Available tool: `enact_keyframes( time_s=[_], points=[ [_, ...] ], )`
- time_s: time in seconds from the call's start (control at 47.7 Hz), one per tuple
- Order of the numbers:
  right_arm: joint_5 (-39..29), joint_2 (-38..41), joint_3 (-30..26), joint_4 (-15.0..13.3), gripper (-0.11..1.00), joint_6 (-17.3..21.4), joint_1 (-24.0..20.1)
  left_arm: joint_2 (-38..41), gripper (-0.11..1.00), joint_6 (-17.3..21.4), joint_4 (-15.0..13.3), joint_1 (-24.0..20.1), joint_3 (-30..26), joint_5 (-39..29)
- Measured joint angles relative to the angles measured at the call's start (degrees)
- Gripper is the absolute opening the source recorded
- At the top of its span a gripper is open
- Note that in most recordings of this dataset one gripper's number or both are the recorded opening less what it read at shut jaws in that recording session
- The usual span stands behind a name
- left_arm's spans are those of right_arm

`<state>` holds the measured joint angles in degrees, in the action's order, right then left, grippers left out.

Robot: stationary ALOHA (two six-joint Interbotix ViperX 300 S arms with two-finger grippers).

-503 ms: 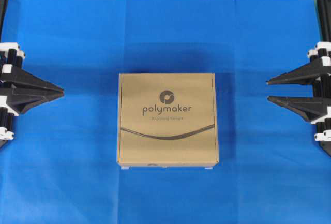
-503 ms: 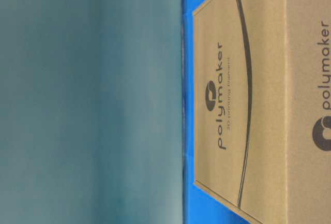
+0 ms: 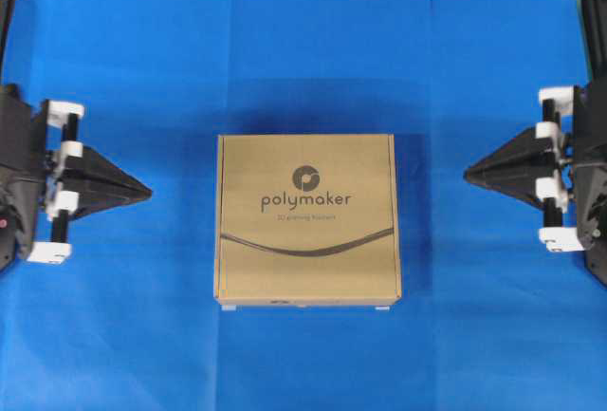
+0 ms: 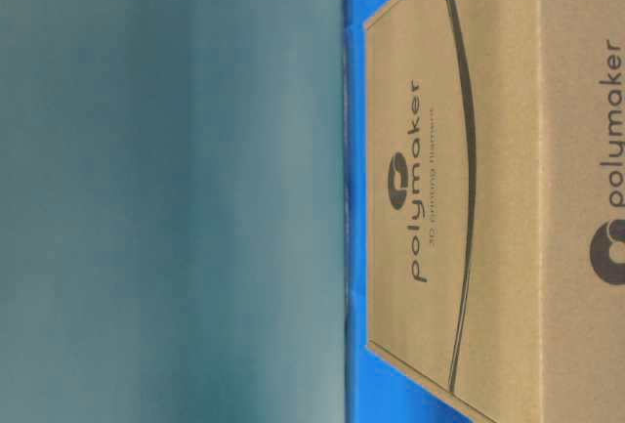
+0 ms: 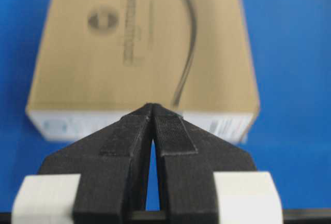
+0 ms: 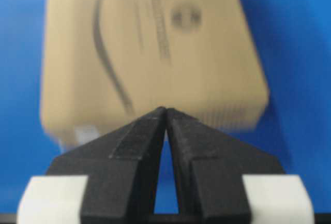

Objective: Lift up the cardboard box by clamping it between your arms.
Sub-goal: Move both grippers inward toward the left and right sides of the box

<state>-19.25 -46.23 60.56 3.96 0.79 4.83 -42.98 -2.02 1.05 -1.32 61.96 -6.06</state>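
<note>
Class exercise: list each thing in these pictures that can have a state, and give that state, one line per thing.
box: flat on the cloth, closed, logo side up, touched by neither gripper
left gripper: shut, tip pointing at the box, apart from it
right gripper: shut, tip pointing at the box, apart from it
cloth: spread flat under the box

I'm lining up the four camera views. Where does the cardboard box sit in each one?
Overhead: cardboard box centre, on the blue cloth.
Table-level: right half, turned sideways.
Left wrist: upper centre.
Right wrist: upper centre, blurred.
Shared landmark: round logo.
</note>
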Motion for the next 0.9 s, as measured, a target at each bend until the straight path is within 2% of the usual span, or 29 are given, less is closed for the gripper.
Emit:
enact_keyframes(
  time_s=[0.147,0.272,0.398,0.461,0.629,0.712,0.775,0.901],
  points=[
    [-8.00,3.96,-0.18,-0.18,-0.01,0.00,0.35,4.31,0.00,0.79,0.00,-0.53,-2.37,-5.27],
    [-11.95,7.21,-0.35,-2.02,0.02,-0.09,0.53,7.91,0.00,1.05,0.09,-0.62,-4.13,-8.70],
    [-13.18,9.84,-0.35,-3.43,0.16,-0.09,0.79,10.63,0.02,1.14,0.00,-0.79,-5.36,-11.16],
    [-13.27,10.99,-0.35,-3.52,0.27,-0.09,1.14,11.95,0.11,1.14,0.00,-0.88,-5.80,-11.60],
    [-13.45,14.59,-0.35,-3.60,0.77,-0.18,2.02,14.33,0.60,0.26,0.09,-1.32,-5.80,-11.78],
    [-13.36,15.91,-0.18,-3.96,0.94,-0.35,2.02,15.56,0.81,0.26,0.00,-1.41,-5.36,-11.78],
    [-13.36,17.05,0.18,-4.22,1.00,-0.62,2.11,16.61,0.89,0.26,0.00,-1.58,-5.10,-11.60],
    [-12.74,18.81,0.26,-4.48,0.99,-1.85,2.11,18.72,0.86,0.18,0.09,-1.85,-5.01,-10.72]
  ],
)
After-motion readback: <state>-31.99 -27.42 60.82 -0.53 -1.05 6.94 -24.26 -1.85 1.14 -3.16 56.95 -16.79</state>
